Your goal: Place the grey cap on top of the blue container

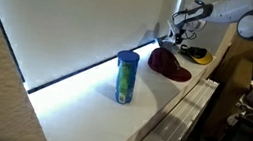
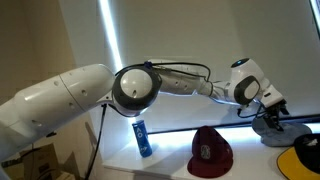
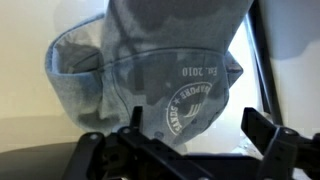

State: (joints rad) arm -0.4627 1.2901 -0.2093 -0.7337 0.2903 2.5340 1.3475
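Pincer [image 3: 180, 138] hovers right at the grey cap [image 3: 150, 70], open, not clamped, and it's soft, light, floppy fabric, so pinch bunched crown cloth.

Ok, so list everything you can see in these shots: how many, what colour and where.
grey cap: one, grey-blue with a printed badge, on the ledge under the gripper
dark red cap: one, dark red, between the blue container and the grey cap
blue container: one, blue with a green-yellow label, upright, apart from the caps
yellow item: one, yellow and black, beyond the dark red cap; possibly another cap
ledge: one, white, under everything
robot arm: one, white, stretched over the ledge
gripper: one, black, fingers apart over the grey cap
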